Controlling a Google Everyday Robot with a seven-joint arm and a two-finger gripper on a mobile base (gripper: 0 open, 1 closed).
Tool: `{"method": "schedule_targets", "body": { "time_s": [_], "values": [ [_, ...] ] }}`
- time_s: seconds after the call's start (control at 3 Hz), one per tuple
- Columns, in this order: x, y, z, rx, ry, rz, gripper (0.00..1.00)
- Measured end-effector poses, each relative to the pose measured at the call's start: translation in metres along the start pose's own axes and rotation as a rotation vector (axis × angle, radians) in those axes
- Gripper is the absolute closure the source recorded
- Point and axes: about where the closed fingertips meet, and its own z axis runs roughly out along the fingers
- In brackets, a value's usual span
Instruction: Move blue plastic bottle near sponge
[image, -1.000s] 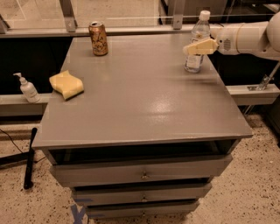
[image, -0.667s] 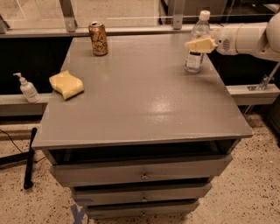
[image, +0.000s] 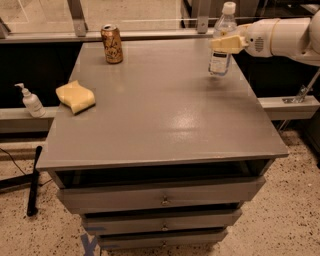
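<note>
My gripper (image: 223, 44) is clasping the blue plastic bottle (image: 219, 62) at far right. Bare table (image: 165, 115) is stretching toward the sponge (image: 75, 97), the can (image: 112, 44) standing farther back.

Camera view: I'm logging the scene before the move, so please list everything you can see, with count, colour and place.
blue plastic bottle: one, clear with white cap and label, upright at the table's far right
sponge: one, pale yellow, near the table's left edge
can: one, gold-brown, upright at the far left
pump bottle: one, white, on the ledge left of the table
table: one, grey, drawers below
black rod: one, on the floor at left
arm: one, white, reaching in from the right
gripper: one, pale yellow fingers closed on the bottle below its neck
</note>
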Motion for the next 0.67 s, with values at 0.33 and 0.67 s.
{"method": "schedule_targets", "body": {
  "time_s": [0.33, 0.67],
  "values": [
    [-0.0022, 0.0036, 0.0021, -0.007, -0.003, 0.0, 1.0],
    [-0.0022, 0.0037, 0.0023, -0.007, -0.003, 0.0, 1.0]
  ]
}}
